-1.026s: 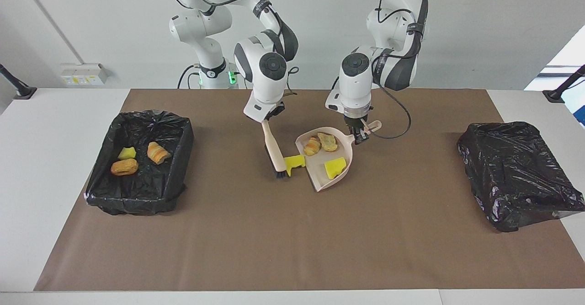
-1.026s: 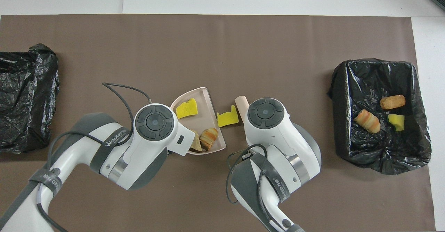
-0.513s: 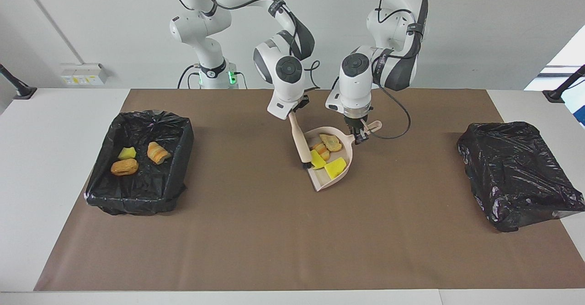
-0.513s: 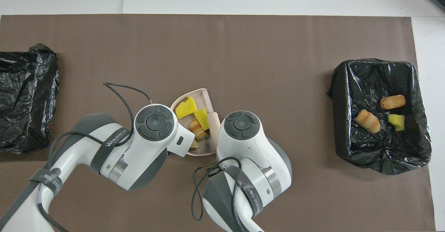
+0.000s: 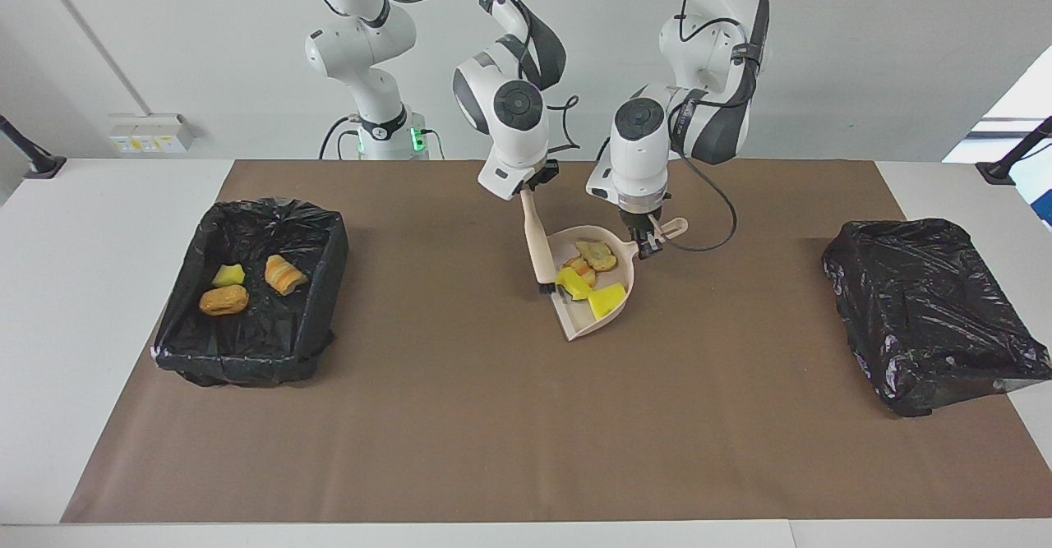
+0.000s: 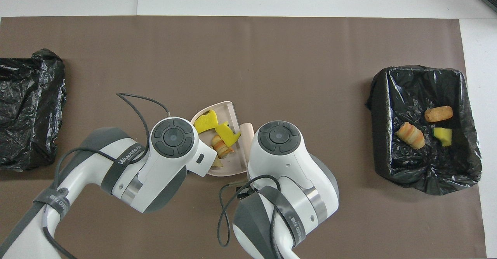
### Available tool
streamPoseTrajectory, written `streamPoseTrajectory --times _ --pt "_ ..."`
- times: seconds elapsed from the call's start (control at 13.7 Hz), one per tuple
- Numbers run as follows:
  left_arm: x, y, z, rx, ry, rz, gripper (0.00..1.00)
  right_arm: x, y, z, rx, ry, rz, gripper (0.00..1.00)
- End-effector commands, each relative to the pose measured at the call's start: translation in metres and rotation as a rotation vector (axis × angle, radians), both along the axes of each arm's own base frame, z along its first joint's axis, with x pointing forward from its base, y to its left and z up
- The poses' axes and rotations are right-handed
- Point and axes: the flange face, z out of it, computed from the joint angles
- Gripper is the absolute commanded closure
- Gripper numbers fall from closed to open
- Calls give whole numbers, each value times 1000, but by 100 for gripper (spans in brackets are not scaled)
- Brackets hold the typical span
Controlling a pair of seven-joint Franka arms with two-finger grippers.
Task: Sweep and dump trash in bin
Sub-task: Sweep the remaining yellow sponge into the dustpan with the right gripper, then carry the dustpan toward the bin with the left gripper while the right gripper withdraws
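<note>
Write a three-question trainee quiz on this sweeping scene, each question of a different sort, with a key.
1. True or false: every scrap of trash is already in the open bin toward the right arm's end of the table.
2. Which tool is in the left claw? A) brush B) dustpan C) bin liner
3. Fill in: the number of scraps lying in the dustpan is ____.

Key:
1. False. Three scraps lie in that bin, and the rest are in the dustpan.
2. B. The left claw is shut on the dustpan's handle, and the right claw is shut on the brush.
3. Four: two yellow chunks and two bread-like lumps.
</note>
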Motion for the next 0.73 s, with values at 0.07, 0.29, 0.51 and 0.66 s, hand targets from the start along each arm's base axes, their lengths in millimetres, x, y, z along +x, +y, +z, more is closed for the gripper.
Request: streamPoseTrajectory --times 0.07,0.29,0.51,0.66 --pt "-3 14 4 10 0 -63 100 -11 -11 9 -49 25 -8 100" --pt "-1 12 7 6 -5 -77 100 -25 -16 17 -173 58 -108 100" --pt "-2 14 6 9 4 -95 100 -46 -9 23 -212 65 -125 100" --pt "-1 16 6 9 4 -92 100 -53 -8 17 -179 52 -149 100"
